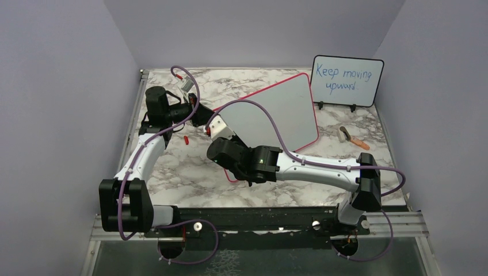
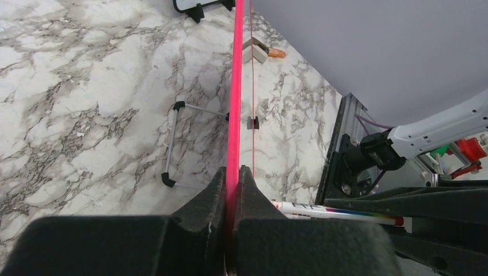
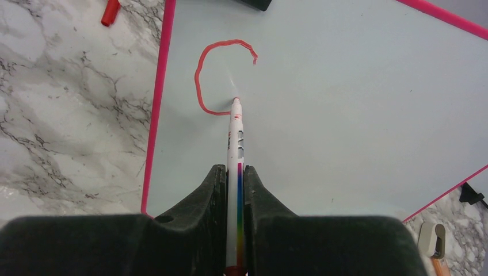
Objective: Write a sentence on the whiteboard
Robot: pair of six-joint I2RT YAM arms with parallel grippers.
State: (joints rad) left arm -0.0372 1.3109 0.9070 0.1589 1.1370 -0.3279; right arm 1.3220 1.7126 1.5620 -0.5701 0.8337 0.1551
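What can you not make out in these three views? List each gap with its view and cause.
Top external: the red stroke on the whiteboard, hidden by the right arm.
Left wrist: the whiteboard's face, seen edge-on.
Left wrist: the small board, cut by the top edge.
Top external: the orange-tipped tool, too small to name.

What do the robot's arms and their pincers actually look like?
Both arms look alike. The left arm and the right arm have smooth white tube-like links joined by chunky black joints, and each stands on a black base. A thin purple cable loops loosely along each arm. The left gripper and the right gripper each have two matte black, wedge-shaped fingers.
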